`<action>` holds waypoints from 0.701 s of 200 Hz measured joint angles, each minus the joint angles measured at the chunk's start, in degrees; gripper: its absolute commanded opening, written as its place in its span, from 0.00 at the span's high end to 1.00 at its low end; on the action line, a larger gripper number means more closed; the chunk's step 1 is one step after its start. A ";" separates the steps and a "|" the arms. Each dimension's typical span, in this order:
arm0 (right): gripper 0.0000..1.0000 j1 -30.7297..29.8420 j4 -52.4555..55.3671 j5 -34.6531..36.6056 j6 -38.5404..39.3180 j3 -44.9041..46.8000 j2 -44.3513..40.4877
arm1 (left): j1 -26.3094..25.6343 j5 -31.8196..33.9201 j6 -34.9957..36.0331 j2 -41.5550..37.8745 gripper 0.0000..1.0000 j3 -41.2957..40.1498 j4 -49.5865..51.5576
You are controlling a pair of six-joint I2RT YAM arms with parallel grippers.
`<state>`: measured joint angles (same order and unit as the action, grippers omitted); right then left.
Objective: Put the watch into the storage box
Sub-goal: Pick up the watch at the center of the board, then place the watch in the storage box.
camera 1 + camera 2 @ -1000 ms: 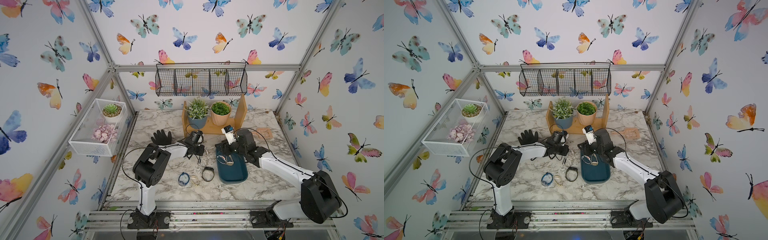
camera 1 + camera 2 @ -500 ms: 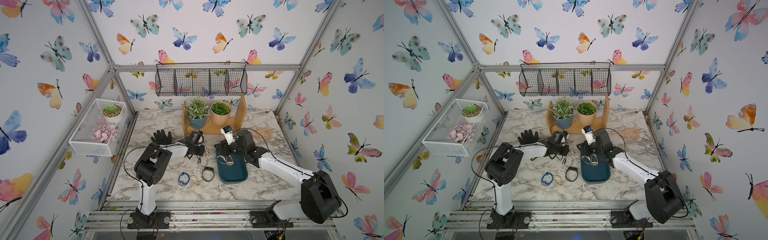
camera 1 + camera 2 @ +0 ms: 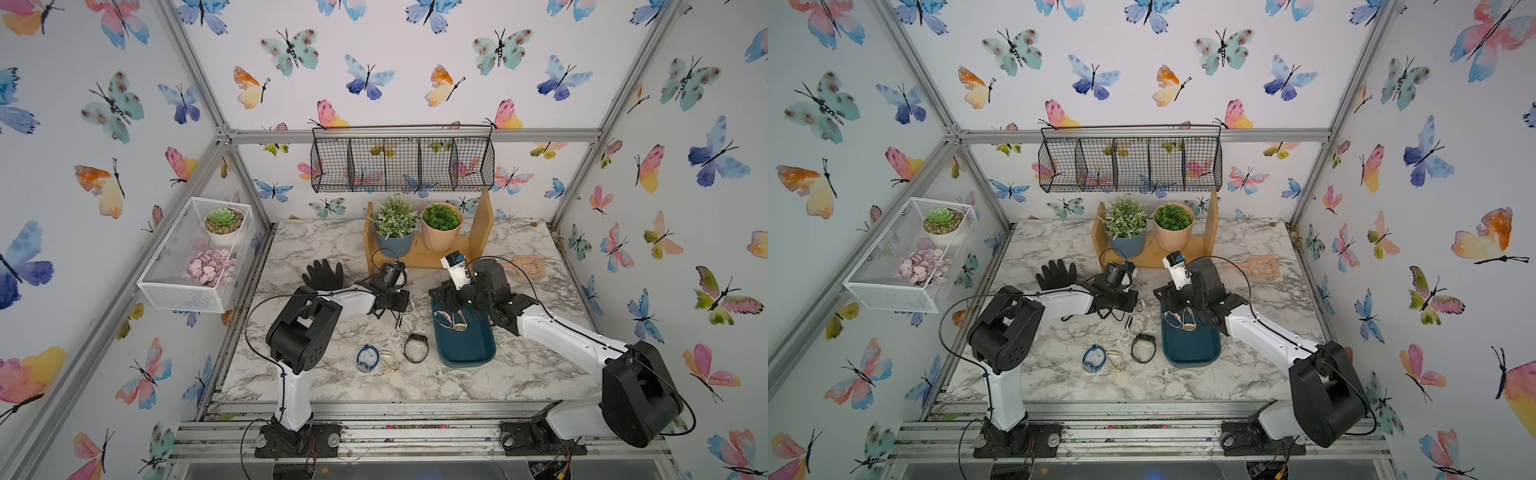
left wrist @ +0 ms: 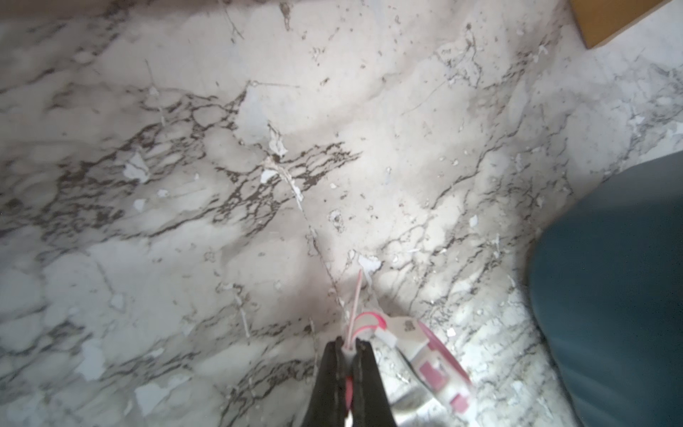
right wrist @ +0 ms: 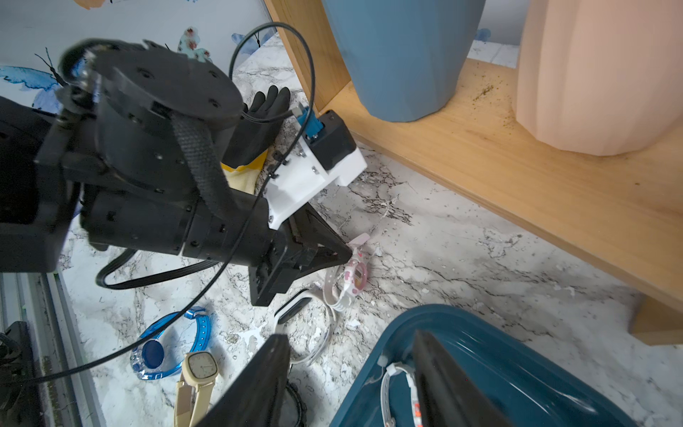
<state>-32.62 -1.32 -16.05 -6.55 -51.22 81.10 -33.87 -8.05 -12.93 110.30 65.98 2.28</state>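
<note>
A small pink-and-white watch [image 5: 355, 275] lies on the marble just left of the storage box [image 3: 465, 347], a dark teal tray. My left gripper [image 4: 347, 345] is shut on this watch's [image 4: 425, 355] thin strap end, low over the table. In both top views it [image 3: 405, 301] sits left of the tray's far end. My right gripper [image 5: 351, 373] stands open over the tray's [image 5: 517, 369] left rim at the far end, one finger outside and one inside. Nothing is between its fingers. Two watches [image 3: 451, 322] lie in the tray's far half.
On the marble left of the tray lie a white band [image 3: 407, 322], a black watch [image 3: 415, 347], a beige watch [image 3: 388, 360] and a blue watch [image 3: 368, 357]. A black glove [image 3: 324, 272] lies behind the left arm. A wooden shelf [image 3: 428, 253] with two pots stands at the back.
My left gripper has closed fully on the pink-and-white watch's strap. The right arm has stayed where it was.
</note>
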 measured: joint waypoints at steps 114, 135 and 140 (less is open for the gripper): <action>0.37 0.02 6.12 8.92 -0.37 0.07 -4.26 | -9.07 -5.53 0.46 -8.17 1.00 1.99 -3.13; 0.37 0.13 7.19 12.87 -1.97 0.07 -4.63 | -10.21 -5.95 0.44 -6.80 1.00 3.67 -3.61; 0.37 0.22 7.43 13.57 -2.45 0.07 -4.63 | -10.51 -6.12 0.44 -6.25 1.00 4.22 -3.72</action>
<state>-32.40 6.11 -2.48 -8.99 -51.16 76.47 -44.38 -14.17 -12.49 104.05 70.19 -1.43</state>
